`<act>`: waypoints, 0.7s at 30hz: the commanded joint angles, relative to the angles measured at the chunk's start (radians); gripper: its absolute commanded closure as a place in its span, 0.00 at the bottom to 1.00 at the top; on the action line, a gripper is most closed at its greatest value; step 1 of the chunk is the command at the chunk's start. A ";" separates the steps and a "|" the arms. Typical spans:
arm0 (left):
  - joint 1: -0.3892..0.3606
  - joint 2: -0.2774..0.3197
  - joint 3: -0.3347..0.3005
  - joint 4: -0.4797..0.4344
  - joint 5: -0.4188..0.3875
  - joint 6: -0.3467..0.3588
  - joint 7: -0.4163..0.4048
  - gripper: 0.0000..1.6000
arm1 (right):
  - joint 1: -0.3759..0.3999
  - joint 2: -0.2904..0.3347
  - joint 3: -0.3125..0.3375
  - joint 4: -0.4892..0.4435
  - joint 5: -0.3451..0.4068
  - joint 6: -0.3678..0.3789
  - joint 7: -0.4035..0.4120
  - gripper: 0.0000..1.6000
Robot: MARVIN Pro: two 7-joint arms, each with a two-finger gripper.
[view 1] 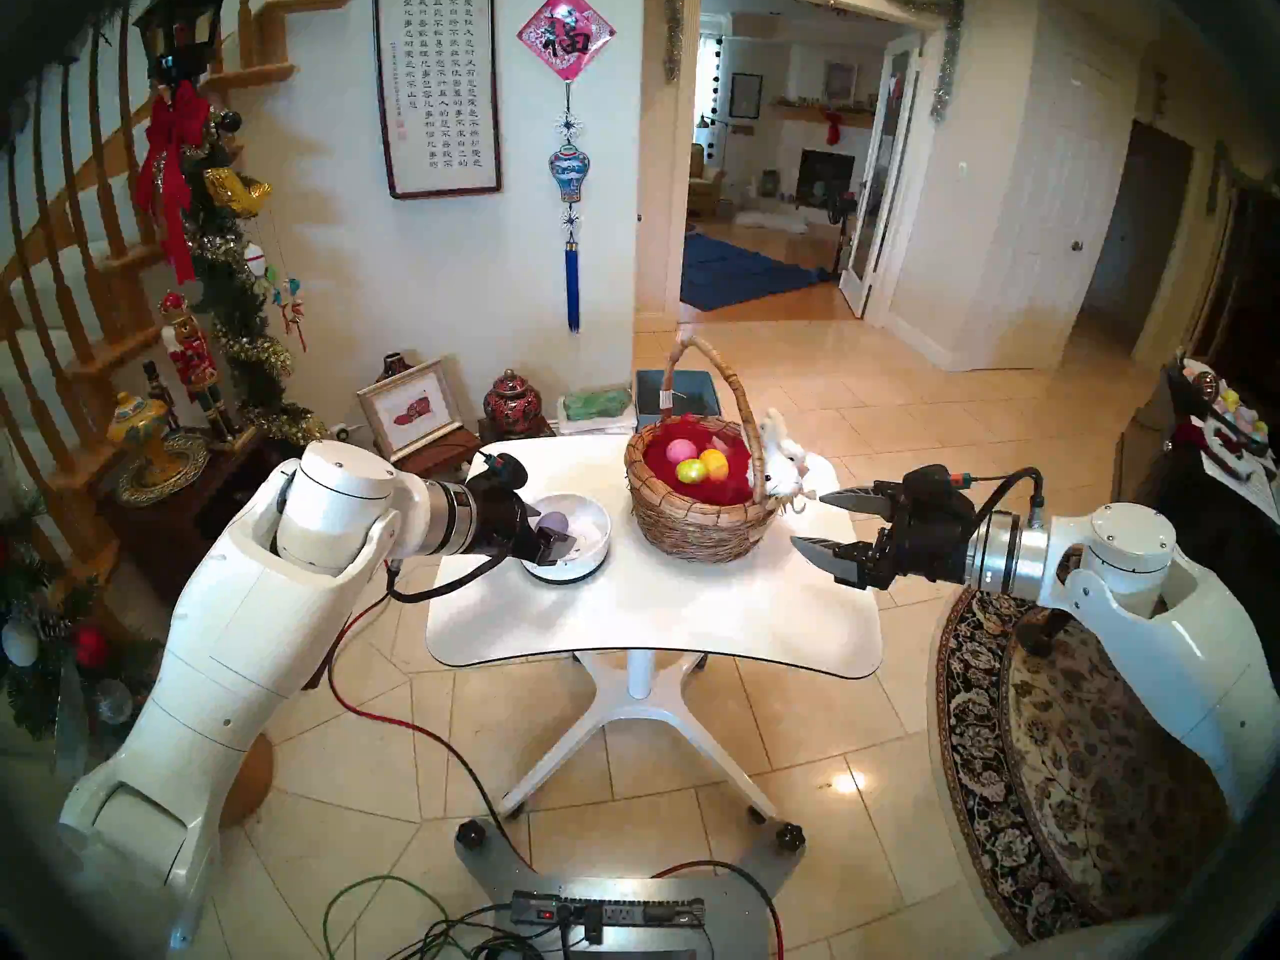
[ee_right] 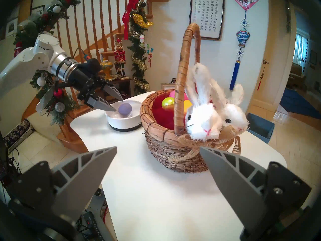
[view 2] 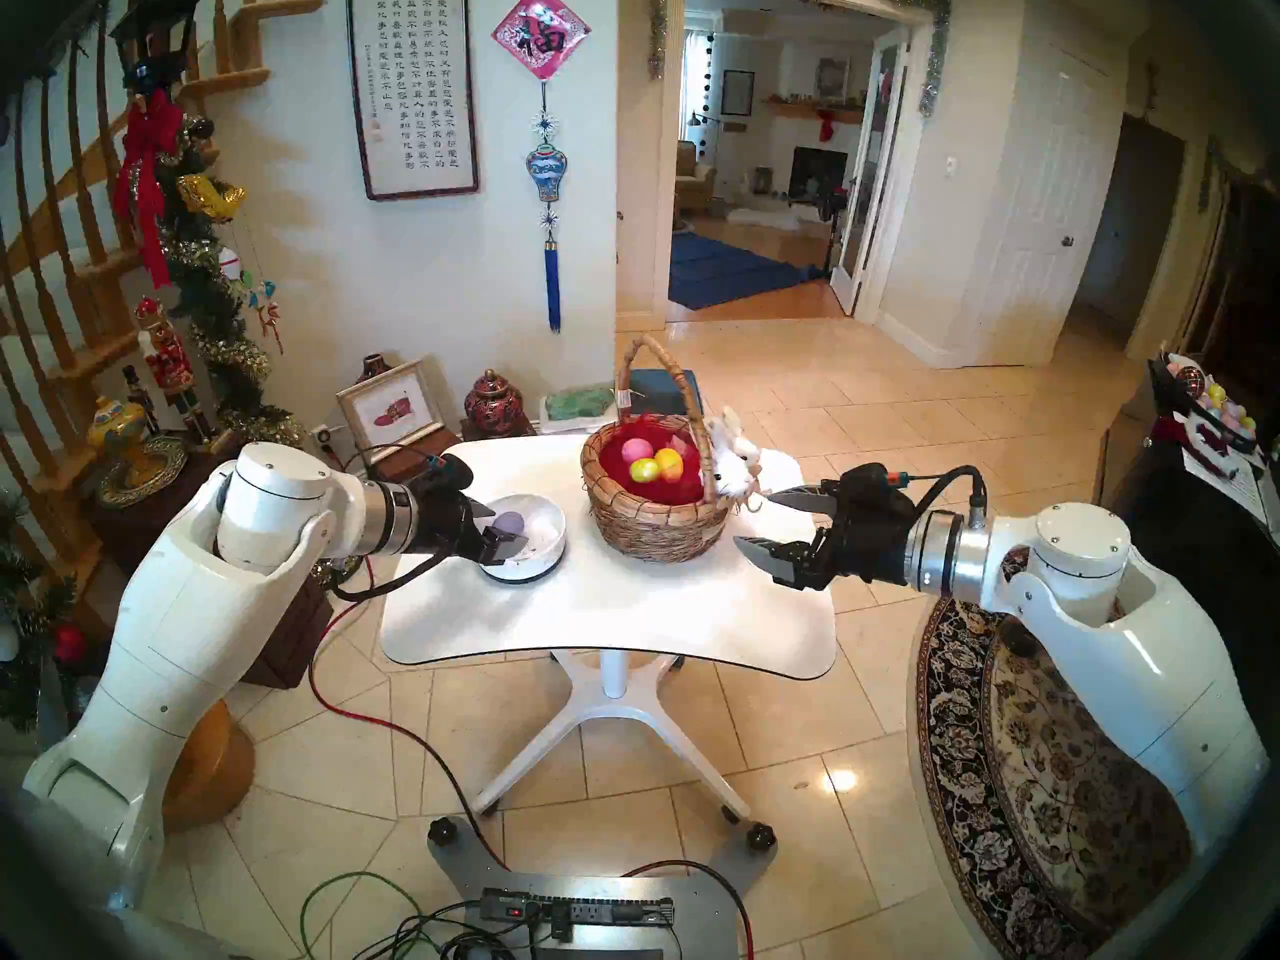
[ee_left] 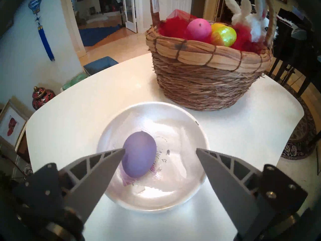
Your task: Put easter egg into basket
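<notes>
Purple egg (ee_left: 139, 153) — smooth, oval — lies in glossy round bowl (ee_left: 194, 131), unheld.

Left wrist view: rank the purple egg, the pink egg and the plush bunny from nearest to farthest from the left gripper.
From the left gripper:
1. purple egg, in the white bowl, by the fingertips.
2. pink egg, in the basket, near side.
3. plush bunny, on the basket's far rim.
</notes>
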 commanded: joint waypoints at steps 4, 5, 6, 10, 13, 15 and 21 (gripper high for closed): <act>-0.060 -0.016 0.003 0.026 -0.004 -0.017 -0.009 0.09 | 0.002 0.002 0.009 -0.002 0.001 -0.002 -0.002 0.00; -0.061 -0.016 0.005 0.029 -0.003 -0.017 -0.009 0.10 | 0.002 0.002 0.009 -0.002 0.001 -0.002 -0.002 0.00; -0.061 -0.016 0.005 0.029 -0.003 -0.017 -0.009 0.10 | 0.002 0.002 0.009 -0.002 0.001 -0.002 -0.002 0.00; -0.067 -0.015 0.011 0.043 0.001 -0.022 -0.013 0.10 | 0.002 0.002 0.009 -0.002 0.001 -0.002 -0.002 0.00; -0.071 -0.013 0.014 0.047 0.001 -0.022 -0.018 0.10 | 0.002 0.002 0.009 -0.002 0.001 -0.002 -0.002 0.00; -0.074 -0.010 0.019 0.052 0.005 -0.025 -0.021 0.11 | 0.002 0.002 0.009 -0.002 0.001 -0.002 -0.002 0.00; -0.084 -0.008 0.032 0.071 0.028 -0.030 -0.010 0.11 | 0.002 0.002 0.009 -0.002 0.001 -0.002 -0.002 0.00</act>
